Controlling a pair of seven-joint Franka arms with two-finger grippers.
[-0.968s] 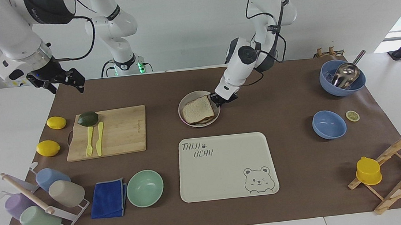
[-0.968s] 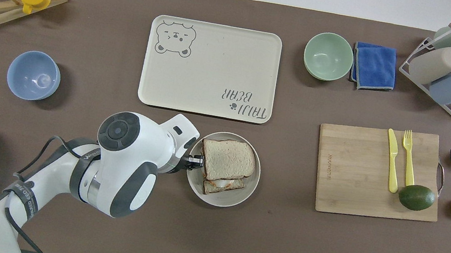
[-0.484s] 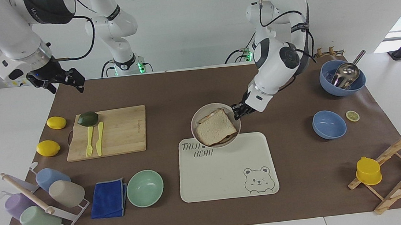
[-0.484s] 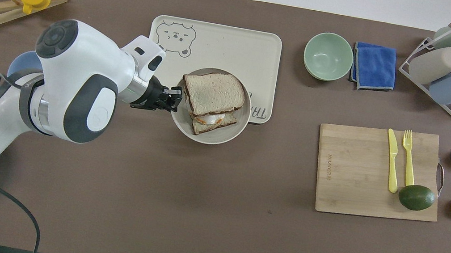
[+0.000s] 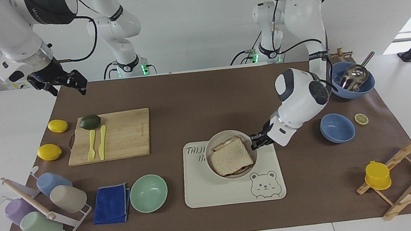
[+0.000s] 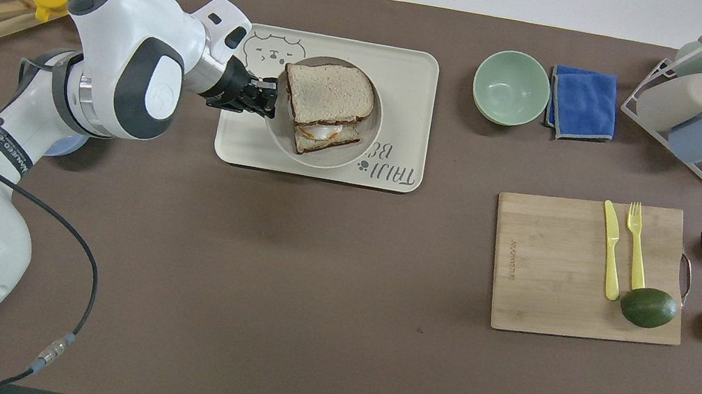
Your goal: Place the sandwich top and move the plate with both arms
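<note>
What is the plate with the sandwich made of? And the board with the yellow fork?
The plate looks like matte plastic or similar: even beige, no shine, thin rim, though ceramic is possible. The cutting board looks like bamboo or wood: pale brown with straight grain strips.

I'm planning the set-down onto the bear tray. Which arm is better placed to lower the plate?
Left. The left pincer is shut on the rim of the plate, holding it with the sandwich top over the tray. The right pincer waits open above the table's edge near the cutting board.
</note>
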